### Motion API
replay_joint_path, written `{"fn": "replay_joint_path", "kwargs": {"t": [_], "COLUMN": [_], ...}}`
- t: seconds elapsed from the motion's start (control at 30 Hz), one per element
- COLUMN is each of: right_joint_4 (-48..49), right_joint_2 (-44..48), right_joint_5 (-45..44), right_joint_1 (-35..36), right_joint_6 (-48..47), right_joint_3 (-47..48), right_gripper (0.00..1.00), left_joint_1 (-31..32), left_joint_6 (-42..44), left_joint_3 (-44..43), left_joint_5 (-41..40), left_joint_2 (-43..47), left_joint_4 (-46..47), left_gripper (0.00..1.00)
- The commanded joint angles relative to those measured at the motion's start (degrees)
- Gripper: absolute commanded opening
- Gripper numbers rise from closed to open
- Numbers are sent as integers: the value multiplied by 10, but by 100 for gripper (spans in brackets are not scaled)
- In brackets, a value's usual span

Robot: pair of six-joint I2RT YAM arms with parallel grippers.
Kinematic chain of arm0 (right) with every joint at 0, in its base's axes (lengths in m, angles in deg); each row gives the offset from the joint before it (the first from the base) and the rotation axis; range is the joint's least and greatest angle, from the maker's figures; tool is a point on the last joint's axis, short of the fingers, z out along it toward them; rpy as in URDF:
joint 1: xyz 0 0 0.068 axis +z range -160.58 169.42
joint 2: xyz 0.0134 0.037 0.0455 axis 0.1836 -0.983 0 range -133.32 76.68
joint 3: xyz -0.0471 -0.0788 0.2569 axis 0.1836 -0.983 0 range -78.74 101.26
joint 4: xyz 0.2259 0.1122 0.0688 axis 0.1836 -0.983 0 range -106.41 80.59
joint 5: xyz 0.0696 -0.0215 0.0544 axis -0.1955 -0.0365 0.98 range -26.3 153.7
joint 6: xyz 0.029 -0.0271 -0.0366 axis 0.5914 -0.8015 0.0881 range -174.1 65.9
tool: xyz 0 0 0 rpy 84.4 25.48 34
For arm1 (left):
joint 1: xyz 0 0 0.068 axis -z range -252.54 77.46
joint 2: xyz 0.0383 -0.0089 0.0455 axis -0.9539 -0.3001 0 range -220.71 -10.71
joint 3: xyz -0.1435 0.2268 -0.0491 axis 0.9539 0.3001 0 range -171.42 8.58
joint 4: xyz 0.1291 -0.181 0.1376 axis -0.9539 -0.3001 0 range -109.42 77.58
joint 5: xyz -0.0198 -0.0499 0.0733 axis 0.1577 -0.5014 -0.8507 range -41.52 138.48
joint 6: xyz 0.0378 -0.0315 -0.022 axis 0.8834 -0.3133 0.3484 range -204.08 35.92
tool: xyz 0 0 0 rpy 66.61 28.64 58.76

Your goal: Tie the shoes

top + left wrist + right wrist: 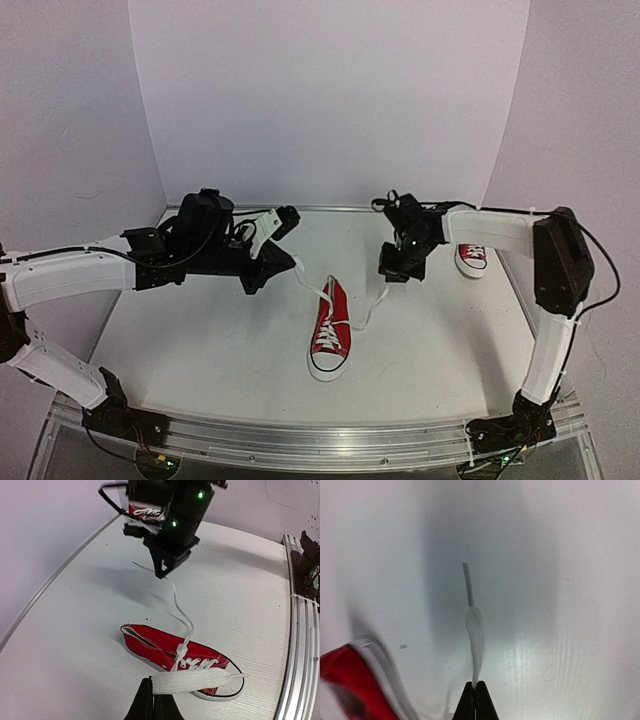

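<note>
A red shoe with a white toe cap lies at the table's middle, toe toward the near edge. Its two white lace ends run out to either side. My left gripper is shut on the left lace end and holds it just above the shoe in the left wrist view. My right gripper is shut on the right lace end, lifted off the table; it also shows in the left wrist view. A second red shoe lies at the back right, behind the right arm.
White walls close the table at the back and sides. A metal rail runs along the near edge, also in the left wrist view. A blurred red shoe fills the right wrist view's lower left corner.
</note>
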Motion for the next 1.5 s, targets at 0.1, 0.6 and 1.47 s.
{"fn": "replay_joint_path", "kwargs": {"t": [0.1,0.6,1.47], "right_joint_4": [114,123,85], "right_joint_2": [43,-138,-52], "right_joint_5": [162,268,197], "right_joint_1": [81,174,124], "right_joint_6": [-41,-44,-128], "right_joint_3": [64,267,13], "right_gripper": [0,37,27], "left_joint_1": [0,17,-10], "left_joint_6": [44,52,53], "left_joint_3": [29,63,-10], "left_joint_5": [45,49,65], "left_joint_2": [56,65,-56], "left_joint_4": [-38,-84,-60], "left_gripper": [0,0,0]}}
